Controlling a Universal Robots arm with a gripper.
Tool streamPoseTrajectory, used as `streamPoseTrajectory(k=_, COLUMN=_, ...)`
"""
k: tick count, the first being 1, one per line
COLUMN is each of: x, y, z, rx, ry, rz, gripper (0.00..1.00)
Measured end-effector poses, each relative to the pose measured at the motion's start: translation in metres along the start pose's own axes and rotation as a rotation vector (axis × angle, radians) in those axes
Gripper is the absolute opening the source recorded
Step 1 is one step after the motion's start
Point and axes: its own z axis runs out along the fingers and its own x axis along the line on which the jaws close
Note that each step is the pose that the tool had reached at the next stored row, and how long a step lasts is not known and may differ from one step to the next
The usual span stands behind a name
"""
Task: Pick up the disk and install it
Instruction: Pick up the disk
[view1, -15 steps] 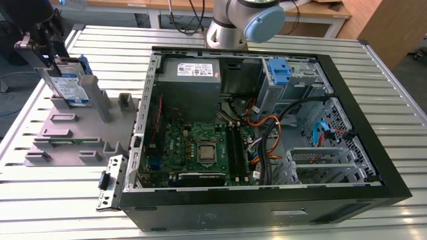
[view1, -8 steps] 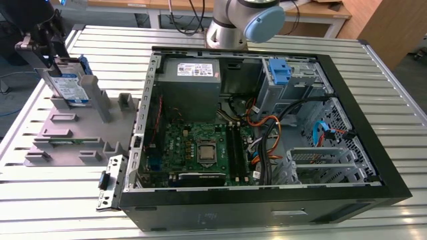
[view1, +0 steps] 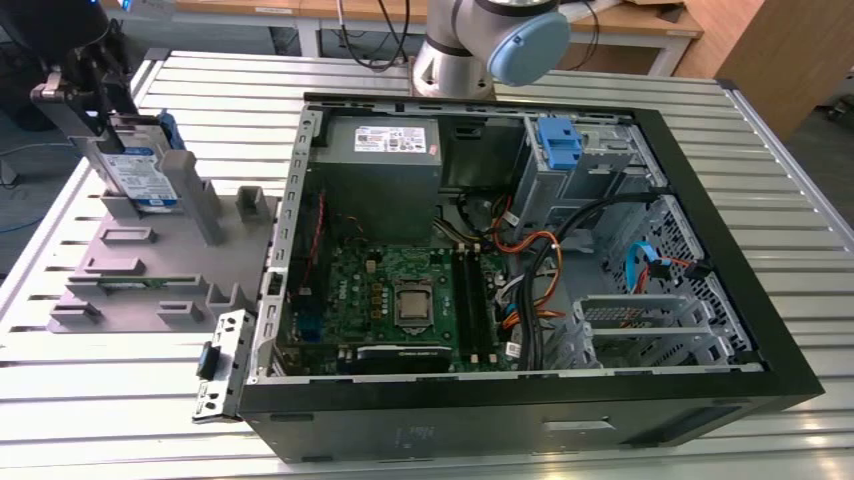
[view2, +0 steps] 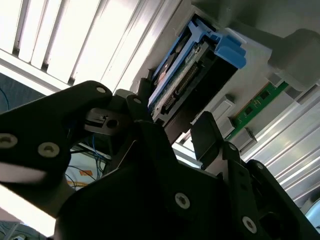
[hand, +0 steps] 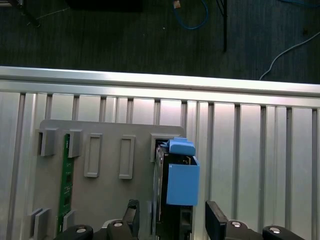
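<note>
The arm's black gripper (view1: 104, 120) points down over the grey plastic holder (view1: 147, 262); its jaws stand open, straddling the upright silver-grey, blue-framed rectangular disk (hand: 182, 186), clasping nothing.

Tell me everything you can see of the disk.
The disk is a flat silver-grey drive with a white label and a blue band, framed by a blue plastic carrier. It stands on edge in a slot of the grey fixture at the exterior view's left. The open gripper straddles its upper end, apparently without touching it.
</note>
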Motion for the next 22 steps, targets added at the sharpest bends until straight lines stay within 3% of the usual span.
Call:
streamPoseTrajectory(k=3, x=0.0, y=0.0, z=0.0, rx=0.0, ry=0.0, rz=0.0, gripper=0.5)
streamPoseTrajectory(k=9, x=0.0, y=0.0, z=0.0001, rx=0.0, ry=0.0, rz=0.0, gripper=0.49)
streamPoseTrajectory(k=10, x=0.0, y=0.0, z=0.0001, rx=0.0, ry=0.0, rz=0.0, gripper=0.42)
streamPoseTrajectory(k=22, x=0.0, y=0.0001, z=-0.0016, rx=-0.0002, ry=0.0002, rz=0.0, gripper=0.41)
